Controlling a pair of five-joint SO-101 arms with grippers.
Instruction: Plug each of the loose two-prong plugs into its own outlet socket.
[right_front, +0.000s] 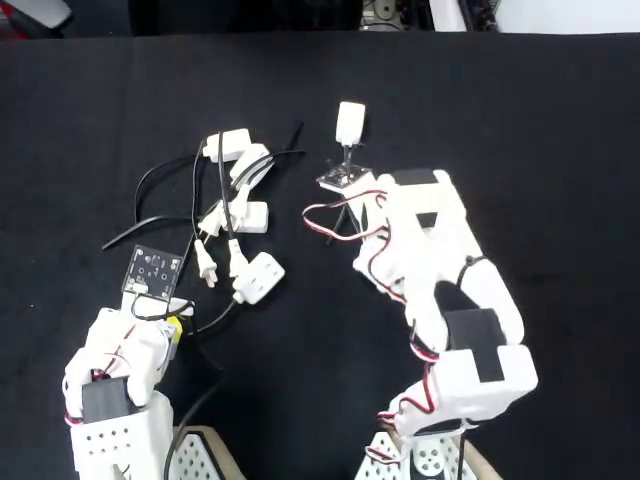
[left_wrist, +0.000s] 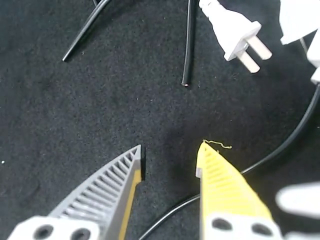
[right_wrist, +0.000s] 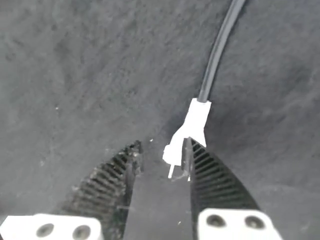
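Black cloth (right_front: 550, 120) | right hand (right_wrist: 161, 146) open, small plug (right_wrist: 194, 125) against one finger (right_wrist: 207, 175) | left hand (left_wrist: 171, 146) open, white plug (left_wrist: 232, 32) apart, ahead

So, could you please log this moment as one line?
left hand: open, over black table | right hand: open, white plug in gap

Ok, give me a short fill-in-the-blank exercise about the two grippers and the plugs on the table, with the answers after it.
1. The left gripper has one grey finger and one ___ finger.
2. Its jaws stand ___, with bare cloth between them.
3. The white plug beyond it has ___ prongs.
4. The small white plug beside the right gripper trails a ___ cable.

Missing words: yellow; open; two; black.
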